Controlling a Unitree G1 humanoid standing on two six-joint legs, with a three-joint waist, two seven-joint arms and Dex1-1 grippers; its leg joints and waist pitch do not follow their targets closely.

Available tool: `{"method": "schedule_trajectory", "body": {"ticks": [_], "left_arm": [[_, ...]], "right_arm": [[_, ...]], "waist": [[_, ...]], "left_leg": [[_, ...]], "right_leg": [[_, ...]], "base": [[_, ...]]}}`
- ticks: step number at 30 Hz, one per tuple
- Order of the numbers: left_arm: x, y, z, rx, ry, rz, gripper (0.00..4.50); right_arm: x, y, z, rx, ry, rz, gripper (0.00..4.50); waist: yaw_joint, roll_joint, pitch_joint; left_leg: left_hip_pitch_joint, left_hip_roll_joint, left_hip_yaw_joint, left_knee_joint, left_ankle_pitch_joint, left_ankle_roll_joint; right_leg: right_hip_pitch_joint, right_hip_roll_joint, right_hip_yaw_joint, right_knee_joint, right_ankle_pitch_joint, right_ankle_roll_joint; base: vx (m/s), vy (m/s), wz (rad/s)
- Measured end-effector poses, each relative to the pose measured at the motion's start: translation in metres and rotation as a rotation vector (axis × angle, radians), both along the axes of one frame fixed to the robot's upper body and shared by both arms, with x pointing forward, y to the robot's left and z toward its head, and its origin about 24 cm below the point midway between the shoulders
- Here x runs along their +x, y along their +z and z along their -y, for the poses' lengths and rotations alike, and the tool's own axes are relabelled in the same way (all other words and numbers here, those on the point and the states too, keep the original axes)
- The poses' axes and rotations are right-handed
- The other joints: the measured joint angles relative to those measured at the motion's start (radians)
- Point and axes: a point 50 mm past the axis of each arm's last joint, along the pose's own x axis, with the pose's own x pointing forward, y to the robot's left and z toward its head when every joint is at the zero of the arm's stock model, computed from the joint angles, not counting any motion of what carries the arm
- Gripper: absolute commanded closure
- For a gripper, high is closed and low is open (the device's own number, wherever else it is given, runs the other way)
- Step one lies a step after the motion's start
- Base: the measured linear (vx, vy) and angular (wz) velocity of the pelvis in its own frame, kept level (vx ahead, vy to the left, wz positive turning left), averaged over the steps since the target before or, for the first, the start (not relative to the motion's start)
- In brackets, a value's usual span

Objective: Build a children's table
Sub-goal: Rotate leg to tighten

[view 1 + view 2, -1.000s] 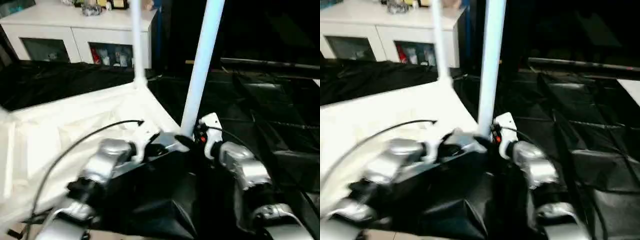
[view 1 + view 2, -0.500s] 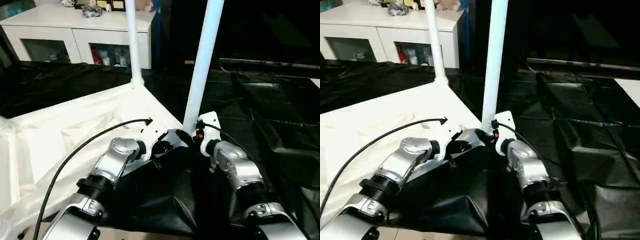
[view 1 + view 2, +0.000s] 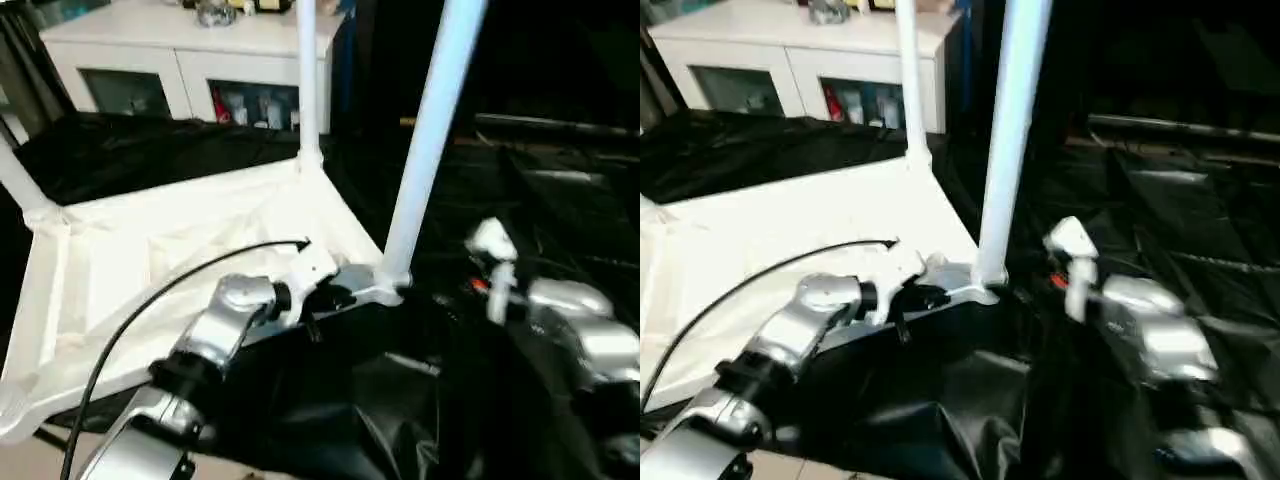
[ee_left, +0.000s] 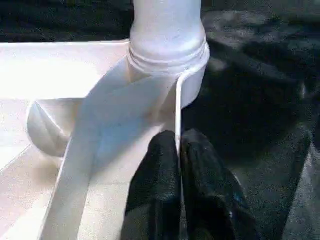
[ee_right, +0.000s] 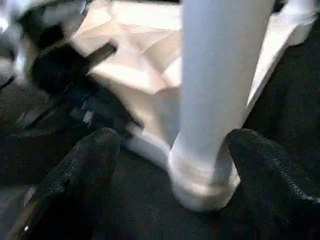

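The white children's table [image 3: 150, 260] lies upside down on black cloth, ribbed underside up. Three white tube legs stand upright in its corner sockets: the near one [image 3: 425, 150], a far one [image 3: 306, 80] and one at the left [image 3: 20, 180]. My left gripper [image 4: 178, 142] is shut on the table's thin rim [image 4: 177, 100], just below the near leg's socket [image 4: 167, 55]. My right gripper [image 5: 175, 145] is open; its fingers [image 5: 95, 155] stand wide apart on either side of the near leg's base [image 5: 205, 175] without touching it. In the head views my right wrist [image 3: 495, 265] hangs a little right of that leg.
A white cabinet [image 3: 200, 60] with glass-fronted compartments stands at the back, small items on top. Crumpled black cloth [image 3: 560, 180] covers the surface around and to the right of the table. A black cable [image 3: 150, 300] arcs over my left forearm.
My right gripper has let go of the near leg's base and drawn back to the right. The left gripper stays on the rim. The head camera has shifted.
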Motion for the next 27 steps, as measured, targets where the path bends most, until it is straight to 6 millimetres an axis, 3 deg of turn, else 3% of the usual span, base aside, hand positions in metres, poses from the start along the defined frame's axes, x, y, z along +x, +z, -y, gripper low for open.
{"method": "schedule_trajectory", "body": {"ticks": [2,4,7,10,12,15,18,20,27], "left_arm": [[-0.001,0.007,-0.005,-0.021,-0.007,0.010,3.74],[-0.004,0.014,-0.015,-0.025,-0.010,0.009,3.57],[-0.017,0.017,-0.040,0.007,-0.018,-0.064,3.28],[-0.030,0.022,-0.060,0.035,-0.010,-0.129,3.01],[-0.042,0.030,-0.078,0.079,-0.015,-0.163,2.92],[-0.054,0.031,-0.078,0.073,-0.056,-0.209,2.67],[-0.063,0.029,-0.083,0.085,-0.045,-0.245,2.41],[-0.066,0.030,-0.086,0.093,-0.028,-0.249,2.32],[-0.074,0.028,-0.105,0.159,0.075,-0.265,1.71]], "right_arm": [[-0.002,0.003,0.005,-0.011,0.017,-0.013,0.65],[-0.003,0.005,0.002,0.004,0.036,-0.016,0.65],[-0.004,0.009,-0.009,0.049,0.066,-0.007,0.65],[-0.003,0.005,-0.027,0.094,0.086,-0.015,0.65],[-0.004,-0.001,-0.049,0.153,0.122,-0.038,0.65],[-0.006,-0.006,-0.075,0.200,0.159,-0.054,0.65],[0.004,-0.009,-0.105,0.236,0.111,-0.047,0.65],[0.009,-0.007,-0.114,0.239,0.085,-0.036,0.65],[0.012,-0.007,-0.112,0.217,0.065,-0.021,0.65]], "waist": [[-0.002,0.000,0.000],[-0.005,0.000,0.000],[-0.010,0.000,0.000],[-0.016,-0.002,0.001],[-0.035,-0.006,0.002],[-0.044,-0.008,0.003],[-0.055,-0.022,0.012],[-0.053,-0.025,0.014],[-0.048,-0.027,0.014]], "left_leg": [[-0.014,0.005,0.000,0.013,0.005,0.003],[-0.022,0.008,-0.001,0.023,0.003,0.006],[-0.026,0.009,0.001,0.024,0.002,0.007],[-0.024,0.010,0.001,0.025,0.000,0.002],[-0.022,0.011,0.000,0.024,0.000,-0.001],[-0.015,0.009,-0.003,0.020,0.003,-0.006],[-0.009,0.009,-0.004,0.013,0.006,-0.010],[-0.009,0.008,-0.006,0.011,0.006,-0.010],[-0.005,0.006,-0.007,0.013,0.006,-0.010]], "right_leg": [[-0.013,0.002,0.000,0.012,-0.005,-0.002],[-0.018,0.006,0.002,0.015,-0.008,-0.004],[-0.025,0.007,0.003,0.017,-0.009,-0.006],[-0.025,0.008,0.004,0.022,-0.010,-0.008],[-0.024,0.011,0.006,0.024,-0.010,-0.007],[-0.024,0.011,0.007,0.024,-0.013,-0.003],[-0.024,0.012,0.007,0.024,-0.012,-0.004],[-0.022,0.012,0.006,0.023,-0.012,-0.004],[-0.016,0.012,0.009,0.022,-0.012,-0.004]], "base": [[0.000,0.000,0.00],[0.000,0.000,0.00],[0.000,0.000,0.00],[0.000,0.000,0.00],[0.000,0.000,0.00],[0.000,0.000,0.00],[0.000,0.000,0.00],[0.000,0.000,0.00],[0.000,0.000,0.00]]}}
